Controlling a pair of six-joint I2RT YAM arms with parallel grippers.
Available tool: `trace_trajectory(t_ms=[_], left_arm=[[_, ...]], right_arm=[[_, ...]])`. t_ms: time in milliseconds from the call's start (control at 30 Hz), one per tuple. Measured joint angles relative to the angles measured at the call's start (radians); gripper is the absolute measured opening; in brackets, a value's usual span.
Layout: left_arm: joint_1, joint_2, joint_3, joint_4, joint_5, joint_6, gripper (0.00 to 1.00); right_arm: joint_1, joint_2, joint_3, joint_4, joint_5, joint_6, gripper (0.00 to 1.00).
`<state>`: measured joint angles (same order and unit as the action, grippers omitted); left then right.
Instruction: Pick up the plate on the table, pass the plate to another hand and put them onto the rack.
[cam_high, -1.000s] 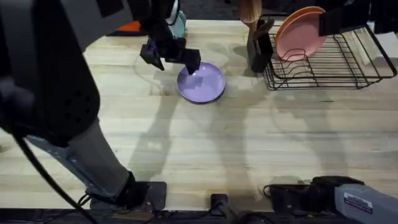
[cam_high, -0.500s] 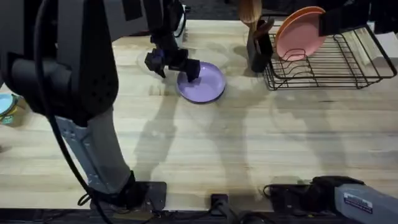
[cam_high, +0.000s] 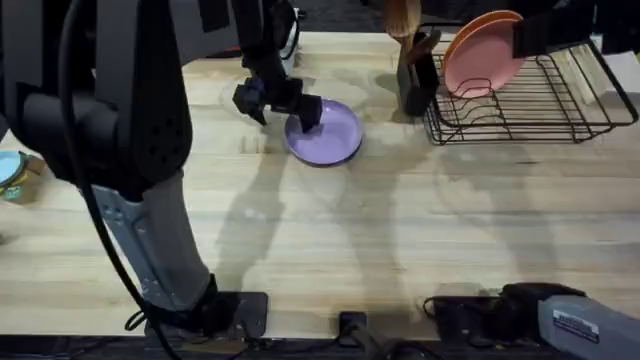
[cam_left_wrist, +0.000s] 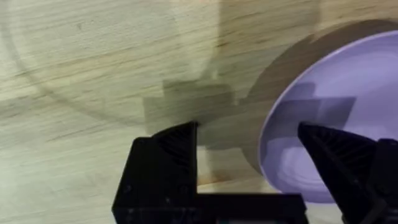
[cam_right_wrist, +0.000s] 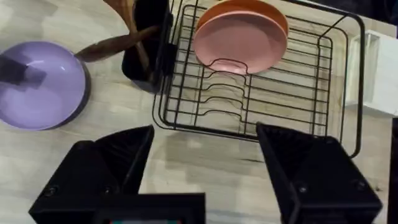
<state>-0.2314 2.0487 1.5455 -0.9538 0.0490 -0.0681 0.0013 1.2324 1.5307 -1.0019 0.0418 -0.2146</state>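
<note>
With the left gripper (cam_left_wrist: 249, 149) spread across the near rim of the plate (cam_high: 325, 133), one finger over the inside and one over the bare table (cam_high: 400, 240), the grasp is the step in hand. The plate lies flat, left of the rack (cam_high: 530, 100) (a pink plate (cam_high: 480, 52) already stands there). Best to seat the rim deep between the fingers before closing, then lift level. The right gripper (cam_right_wrist: 205, 155) hangs spread near the rack, holding nothing.
</note>
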Motion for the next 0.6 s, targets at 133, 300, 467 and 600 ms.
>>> trace_trajectory(t_ms=[133,300,467,600], left_arm=[[0.0,0.0,0.0,0.0,0.003,-0.004,0.884],[-0.002,0.0,0.0,0.0,0.025,-0.011,0.508],[-0.006,0.0,0.0,0.001,0.035,-0.011,0.363],[0.003,0.0,0.001,-0.001,0.036,-0.013,0.185]], right_arm=[[0.0,0.0,0.0,0.0,0.0,0.0,0.994],[0.0,0.0,0.0,0.0,0.0,0.0,0.994],[0.0,0.0,0.0,0.0,0.0,0.0,0.994],[0.0,0.0,0.0,0.0,0.0,0.0,0.993]])
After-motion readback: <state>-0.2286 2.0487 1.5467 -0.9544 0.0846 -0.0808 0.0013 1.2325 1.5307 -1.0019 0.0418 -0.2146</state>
